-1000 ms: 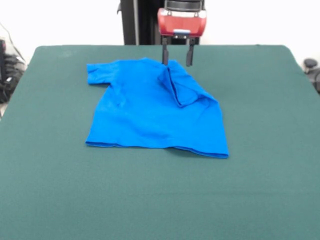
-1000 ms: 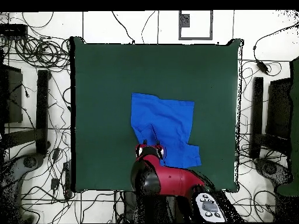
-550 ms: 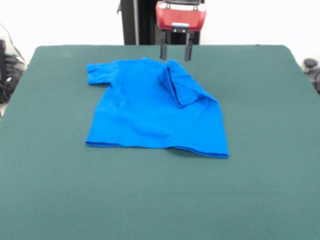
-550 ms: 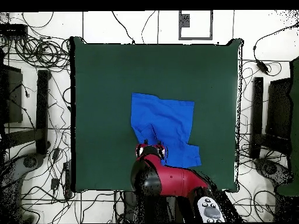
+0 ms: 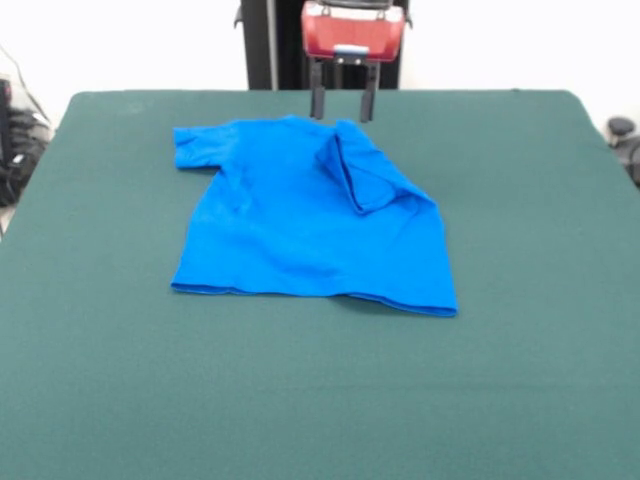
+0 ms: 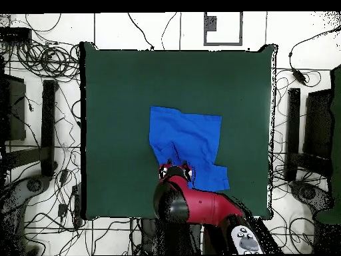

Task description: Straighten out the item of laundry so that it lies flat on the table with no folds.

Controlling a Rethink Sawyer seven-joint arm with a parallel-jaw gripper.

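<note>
Blue T-shirt (image 5: pixel 300 220): lies left of centre on the green felt table (image 5: pixel 540 330), toward the far edge.
Fold: right sleeve doubled over onto the chest; left sleeve spread flat.
Gripper (image 5: pixel 341 103): mine, fingers parted and empty, above the collar, clear of the cloth.

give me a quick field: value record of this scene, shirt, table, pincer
shirt: blue, spread on the table, not held
fold: one sleeve doubled over onto the body, on the right in the front view
other sleeve: lies out flat
table: dark green
pincer: open, empty, raised over the shirt's far edge
task state: not yet flat
</note>
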